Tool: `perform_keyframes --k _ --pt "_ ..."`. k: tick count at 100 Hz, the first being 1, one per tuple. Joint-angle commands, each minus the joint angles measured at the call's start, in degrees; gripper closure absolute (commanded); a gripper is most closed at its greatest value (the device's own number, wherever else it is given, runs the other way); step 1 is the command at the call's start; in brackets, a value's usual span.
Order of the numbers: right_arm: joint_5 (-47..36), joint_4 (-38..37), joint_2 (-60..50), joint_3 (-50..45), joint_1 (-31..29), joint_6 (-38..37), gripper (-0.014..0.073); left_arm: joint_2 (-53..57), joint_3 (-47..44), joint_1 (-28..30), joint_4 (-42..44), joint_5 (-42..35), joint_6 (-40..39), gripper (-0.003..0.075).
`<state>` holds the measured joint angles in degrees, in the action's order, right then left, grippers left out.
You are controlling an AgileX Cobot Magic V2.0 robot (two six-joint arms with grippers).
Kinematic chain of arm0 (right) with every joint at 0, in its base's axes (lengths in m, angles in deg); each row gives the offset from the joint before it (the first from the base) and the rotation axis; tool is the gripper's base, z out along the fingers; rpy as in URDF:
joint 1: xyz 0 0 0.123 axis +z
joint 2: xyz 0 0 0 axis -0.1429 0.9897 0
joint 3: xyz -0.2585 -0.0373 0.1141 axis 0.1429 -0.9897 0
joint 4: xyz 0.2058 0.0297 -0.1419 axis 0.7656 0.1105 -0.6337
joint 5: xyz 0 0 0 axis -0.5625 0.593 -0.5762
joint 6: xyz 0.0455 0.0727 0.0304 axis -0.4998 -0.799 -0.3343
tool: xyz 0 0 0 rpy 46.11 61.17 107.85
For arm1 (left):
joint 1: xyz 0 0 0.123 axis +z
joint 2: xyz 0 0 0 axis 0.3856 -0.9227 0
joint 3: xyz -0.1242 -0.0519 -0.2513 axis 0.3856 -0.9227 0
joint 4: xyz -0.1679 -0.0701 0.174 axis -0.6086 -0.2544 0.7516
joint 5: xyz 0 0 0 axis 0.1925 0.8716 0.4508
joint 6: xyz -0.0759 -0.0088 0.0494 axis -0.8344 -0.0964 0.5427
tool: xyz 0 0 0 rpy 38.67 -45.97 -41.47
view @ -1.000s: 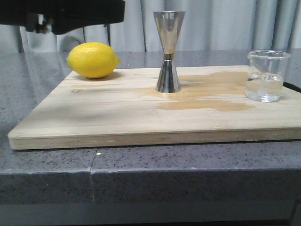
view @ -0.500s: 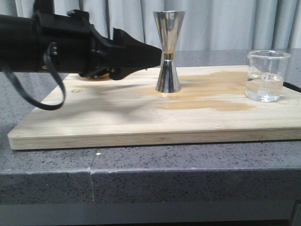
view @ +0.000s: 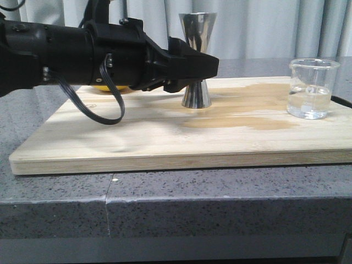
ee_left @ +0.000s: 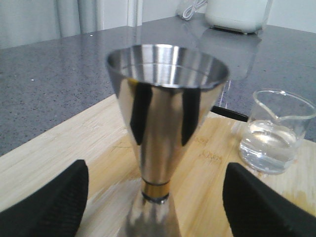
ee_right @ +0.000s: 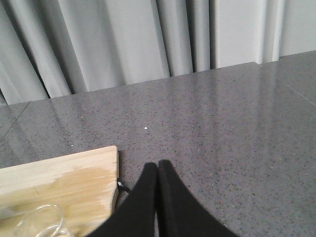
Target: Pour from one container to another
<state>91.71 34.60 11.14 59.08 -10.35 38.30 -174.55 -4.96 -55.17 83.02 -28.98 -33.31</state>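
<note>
**Left tool spread around the jigger, right tool closed off the board**

In the front view the left tool (view: 206, 66) reaches across the wooden board (view: 137, 143) and covers the waist of the steel jigger (view: 196, 27), which stands upright near the board's back edge. Only a sliver of the lemon (view: 102, 87) shows under the arm. The left wrist view adds what that angle hides: the two fingers (ee_left: 47, 205) stand wide apart with the jigger between them, clear gaps on either side, nothing clamped. It also shows the gold band at the waist.

The glass beaker (view: 312, 88) stands upright at the board's right end, well apart from the jigger, part-filled with clear liquid. A darker wet patch (view: 247, 107) spreads between them.

The right tool (ee_right: 158, 170) appears only in its own wrist view, fingers pressed together on nothing, above the grey desk (ee_right: 222, 123) just past the board's corner, the beaker's rim beside it.
</note>
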Motion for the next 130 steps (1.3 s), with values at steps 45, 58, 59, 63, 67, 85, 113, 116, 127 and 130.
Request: perform_keyframes --k 45,58,59,63,67,85,113,116,127,130 --pt "-4.7 -0.9 1.1 2.0 -0.2 0.8 0.0665 1.7 2.4 -1.5 -1.5 -4.6 0.2 0.0541" --pt "-4.7 -0.9 1.1 2.0 -0.2 0.8 0.0665 1.7 2.4 -1.5 -1.2 -4.9 0.2 0.0587" --pt "-4.7 -0.9 1.1 2.0 -0.2 0.8 0.0665 1.7 2.4 -1.5 -1.2 -5.1 0.2 0.0587" --pt "-4.7 -0.9 1.1 2.0 -0.2 0.8 0.0665 1.7 2.4 -1.5 -1.2 -5.2 0.2 0.0587" --pt "-4.7 -0.9 1.1 2.0 -0.2 0.8 0.0665 1.7 2.4 -1.5 -1.2 -5.7 0.2 0.0587" --pt "-4.7 -0.9 1.1 2.0 -0.2 0.8 0.0665 1.7 2.4 -1.5 -1.2 -7.7 0.2 0.0587" --pt "-4.8 -0.8 1.1 2.0 -0.2 0.8 0.0665 1.7 2.4 -1.5 1.4 -14.3 0.0 0.0587" --pt "-5.0 -0.6 1.1 2.0 -0.2 0.8 0.0665 1.7 2.4 -1.5 2.8 -14.3 -0.1 0.0587" --pt "-5.8 0.3 1.1 2.0 0.0 0.8 0.0665 2.4 2.4 -1.5 7.4 -14.0 -2.7 0.0587" --pt "-5.8 0.3 1.2 2.0 0.4 0.8 0.0665 2.5 2.4 -1.5 8.3 -13.6 -4.5 0.0587"
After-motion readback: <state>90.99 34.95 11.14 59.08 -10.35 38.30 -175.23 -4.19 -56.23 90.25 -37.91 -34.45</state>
